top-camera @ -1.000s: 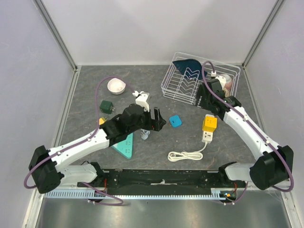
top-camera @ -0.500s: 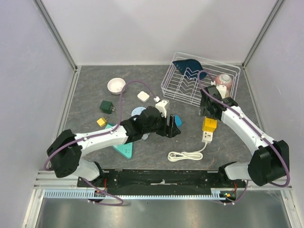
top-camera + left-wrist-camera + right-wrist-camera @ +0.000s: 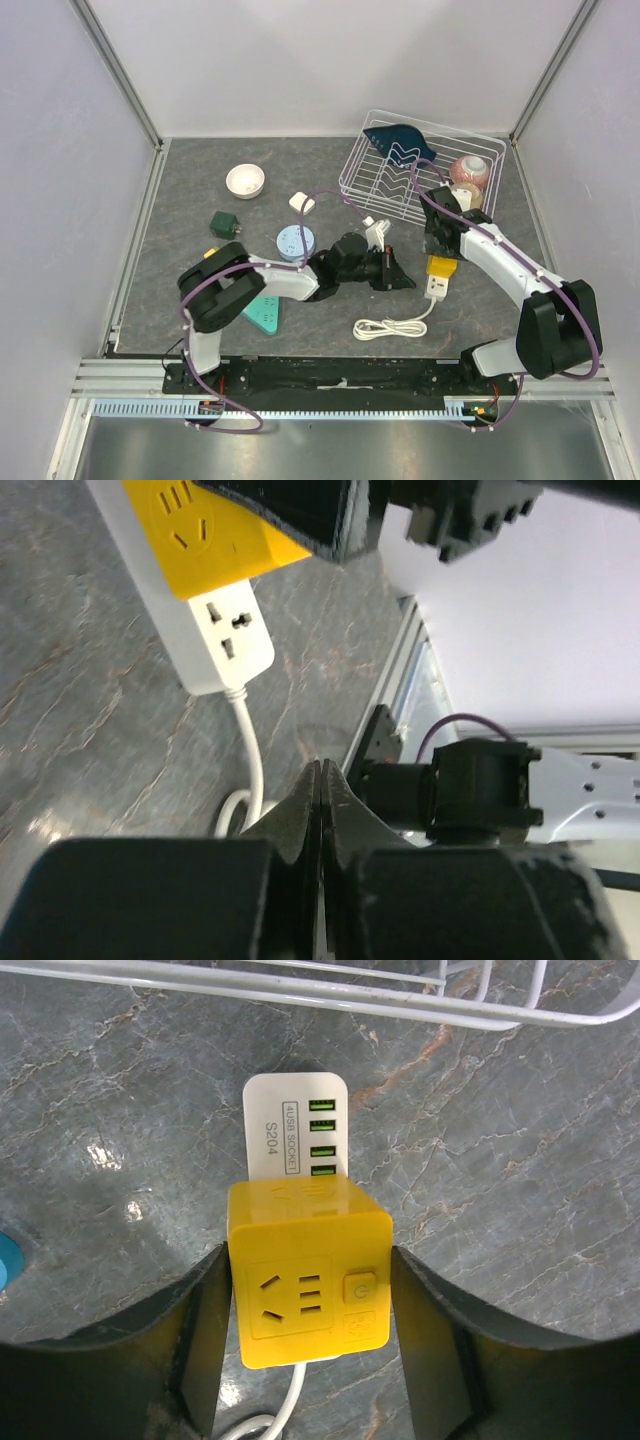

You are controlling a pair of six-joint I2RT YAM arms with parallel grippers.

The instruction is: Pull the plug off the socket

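Yellow plug cube (image 3: 308, 1285) seated on white socket strip (image 3: 298, 1125), table (image 3: 180, 290) right of centre, just in front of the wire rack (image 3: 372, 190).

Wire rack held a dark blue dish (image 3: 396, 136) at its far left and a pinkish round vessel (image 3: 470, 170) at its right; white bowl (image 3: 245, 181) stood apart at far left, contents not discernible; strip label read "4USB SOCKET" and "S204" beside four green ports (image 3: 321, 1140); cube face bore socket holes and a button with a power symbol (image 3: 358, 1287); right gripper (image 3: 308, 1260) straddled the cube, jaws spread with a finger close against each side, grip not determinable; left gripper (image 3: 322, 780) hovered just left of the strip, jaws pressed together on nothing; white cable (image 3: 390, 327) coiled on the table nearby.
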